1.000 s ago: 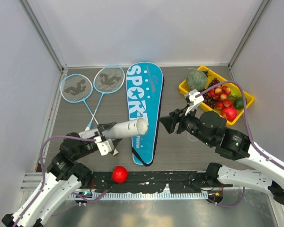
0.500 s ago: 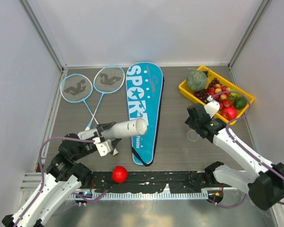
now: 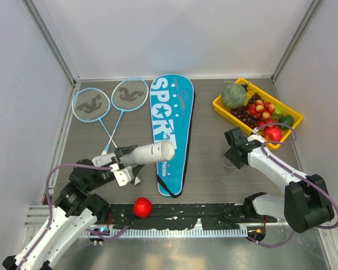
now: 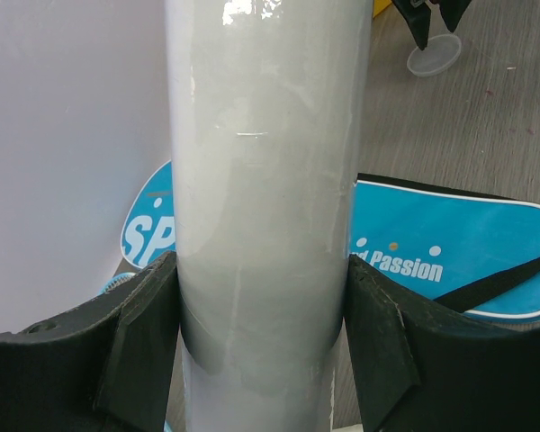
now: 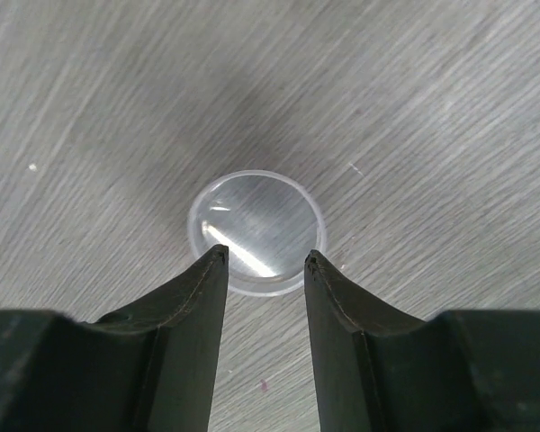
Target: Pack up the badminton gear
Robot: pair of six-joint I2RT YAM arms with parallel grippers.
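While the left gripper [image 3: 128, 162], from the side, clasps the white cardboard tube [image 3: 152, 152], its mouth over the blue racket cover [image 3: 170, 121], its wrist view shows both fingers [image 4: 139, 346] pressed to it, and the right wrist view has the right gripper [image 5: 263, 256] half-open over a clear lid [image 5: 256, 220].

The long blue racket cover [image 3: 172, 121] carries the word "SPORT" in large white capitals, running lengthwise from its wide far end. Nearer its narrow end is a line of smaller white lettering. In the top view the white tube [image 3: 143, 153] hides part of it. The left wrist view reads "Passion" there on the cover [image 4: 450, 261], and shows the "SP" of the big word to the left of the tube [image 4: 265, 180]. The strings of the two rackets [image 3: 92, 105] bear a dark emblem that cannot be read as letters.
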